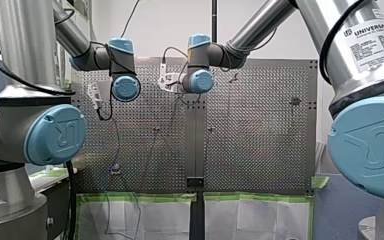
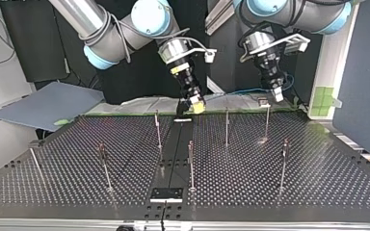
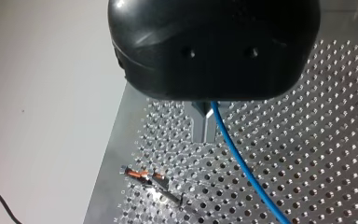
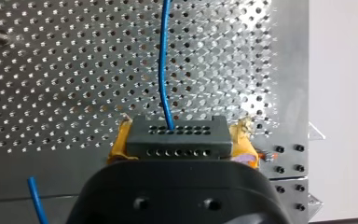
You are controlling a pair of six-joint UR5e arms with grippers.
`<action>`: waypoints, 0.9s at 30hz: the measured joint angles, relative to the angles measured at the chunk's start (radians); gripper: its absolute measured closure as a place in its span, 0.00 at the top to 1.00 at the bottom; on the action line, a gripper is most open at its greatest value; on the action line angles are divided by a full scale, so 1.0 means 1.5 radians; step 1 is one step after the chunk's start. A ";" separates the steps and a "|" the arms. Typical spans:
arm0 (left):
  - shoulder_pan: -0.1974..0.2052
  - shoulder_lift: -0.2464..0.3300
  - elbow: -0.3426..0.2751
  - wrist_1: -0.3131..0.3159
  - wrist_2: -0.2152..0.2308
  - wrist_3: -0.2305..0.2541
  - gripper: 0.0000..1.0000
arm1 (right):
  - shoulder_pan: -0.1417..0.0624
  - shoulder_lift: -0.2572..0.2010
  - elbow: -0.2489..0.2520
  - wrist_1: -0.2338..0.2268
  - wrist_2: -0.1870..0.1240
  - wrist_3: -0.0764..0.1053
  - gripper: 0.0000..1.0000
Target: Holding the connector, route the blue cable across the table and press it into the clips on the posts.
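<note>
connector gripped by my right gripper [image 4: 177, 140], blue cable [image 4: 164, 60] pinched by my left gripper [image 3: 206, 123].

in the right wrist view the grey connector [image 4: 176, 133] is seen clamped between the yellow pads [image 4: 121, 142], with the blue cable led out of its face and away over the perforated table [image 2: 270, 178]. in the left wrist view the metal fingers [image 3: 200, 126] are seen drawn together on the cable, which is run out from them across the holes; a post [image 3: 168, 195] with a copper-coloured clip [image 3: 142, 175] is seen beside it. in the top view both grippers are held above the table's far edge, my right over the middle strip, my left towards the view's right, just above one of the posts [image 2: 267, 120].
</note>
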 joint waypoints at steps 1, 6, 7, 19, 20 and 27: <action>0.002 -0.004 0.004 0.000 0.001 0.000 0.00 | 0.000 0.001 -0.005 0.004 0.000 0.000 0.00; 0.012 -0.027 0.027 0.005 0.019 -0.001 0.00 | 0.002 0.007 -0.037 0.028 0.000 0.001 0.00; 0.014 -0.029 0.030 0.006 0.021 -0.001 0.00 | 0.002 0.009 -0.042 0.032 0.000 0.001 0.00; 0.050 -0.032 0.061 0.004 0.041 -0.002 0.00 | 0.006 0.033 -0.111 0.081 -0.001 0.001 0.00; 0.053 -0.033 0.064 0.005 0.045 -0.002 0.00 | 0.005 0.036 -0.117 0.084 -0.001 0.001 0.00; 0.071 -0.038 0.089 0.003 0.065 -0.003 0.00 | 0.004 0.070 -0.157 0.099 -0.011 0.003 0.00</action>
